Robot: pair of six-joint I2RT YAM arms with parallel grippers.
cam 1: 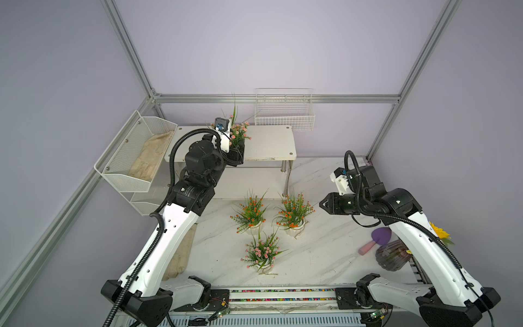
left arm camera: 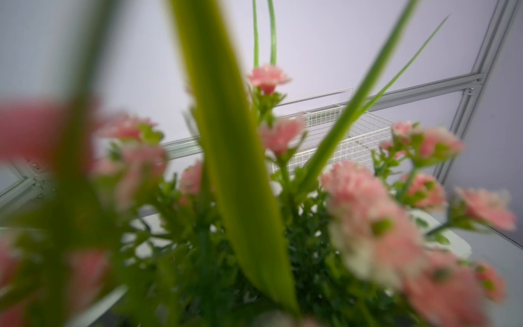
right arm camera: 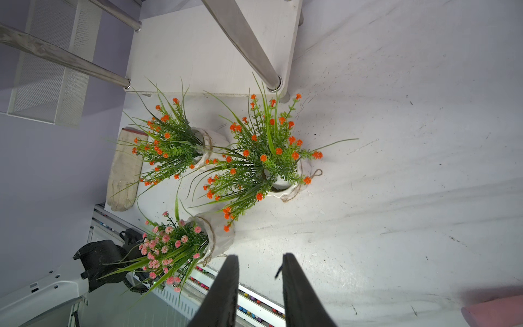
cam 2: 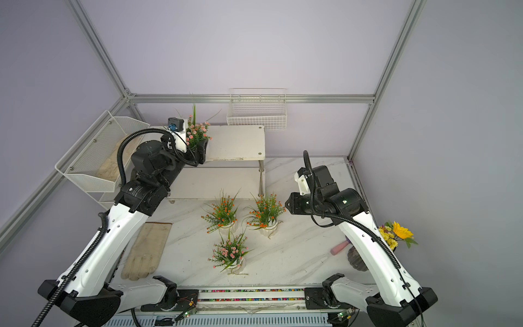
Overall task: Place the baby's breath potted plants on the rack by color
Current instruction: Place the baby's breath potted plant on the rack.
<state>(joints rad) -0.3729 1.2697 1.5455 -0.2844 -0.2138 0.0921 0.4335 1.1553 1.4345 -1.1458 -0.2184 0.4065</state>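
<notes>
Pink plant [cam 1: 239, 133] | pot hidden inside left end effector [cam 1: 237, 148] clamping it | right end effector [right arm camera: 261, 256] parted, empty

Both top views high, downward, whole scene; left wrist inside pink-blossomed green plant [left arm camera: 353, 198]; right wrist faces shared white marble tabletop [right arm camera: 396, 184] beyond fingertips [right arm camera: 230, 274].
</notes>
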